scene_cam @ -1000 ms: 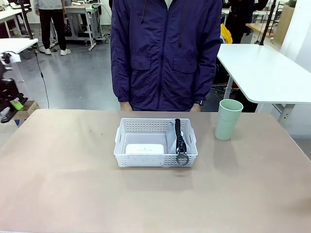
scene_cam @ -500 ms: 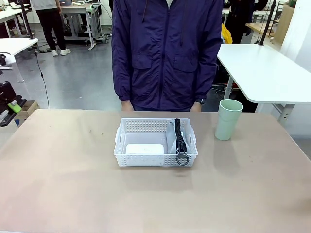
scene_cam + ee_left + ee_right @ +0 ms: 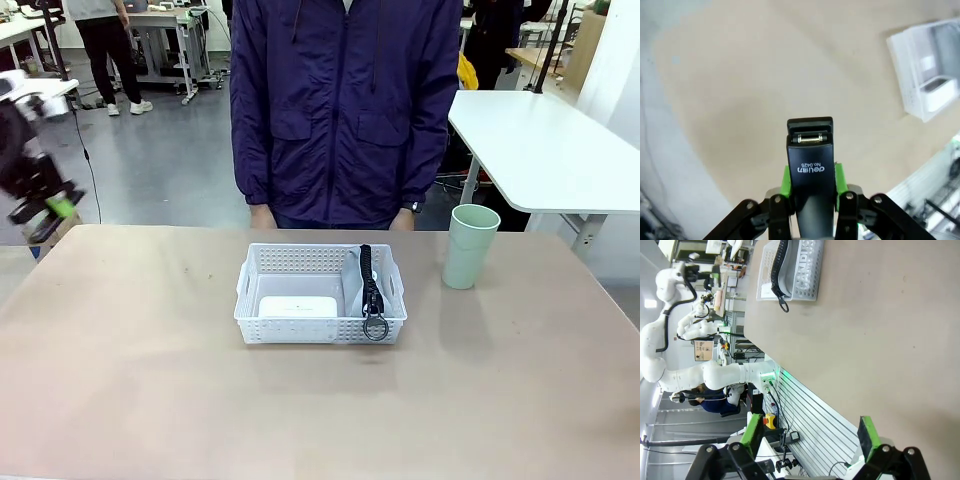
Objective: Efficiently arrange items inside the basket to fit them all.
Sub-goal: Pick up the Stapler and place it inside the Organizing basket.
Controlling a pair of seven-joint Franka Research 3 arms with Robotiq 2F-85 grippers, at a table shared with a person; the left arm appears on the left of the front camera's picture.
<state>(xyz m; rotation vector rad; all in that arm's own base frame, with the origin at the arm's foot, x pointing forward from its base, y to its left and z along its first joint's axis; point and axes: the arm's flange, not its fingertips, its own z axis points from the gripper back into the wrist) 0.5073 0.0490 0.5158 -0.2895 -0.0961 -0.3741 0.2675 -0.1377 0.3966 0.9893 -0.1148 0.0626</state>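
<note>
The left gripper point(image 3: 812, 181) is seen clamped shut on the small black stapler point(image 3: 810, 150). The stapler is pinched between the green pads point(image 3: 786, 181) and juts forward past the fingertips, printed face toward the camera. Bare table point(image 3: 740, 90) is seen below it. The white basket point(image 3: 910, 70) lies well apart, ahead and to the upper right of this gripper in its wrist view. The right gripper point(image 3: 810, 436) is held wide open, with nothing between its pads, and the basket is seen far ahead of it. Inside the basket, the white box point(image 3: 297, 306) lies on the left gripper's side and the grey pouch point(image 3: 353, 288) on the other. The pouch's black strap point(image 3: 368, 275) is draped over the front rim, with the metal ring point(image 3: 376, 327) hanging outside. The pale green cup point(image 3: 470, 246) stands upright on the table beyond the basket, apart from it.
</note>
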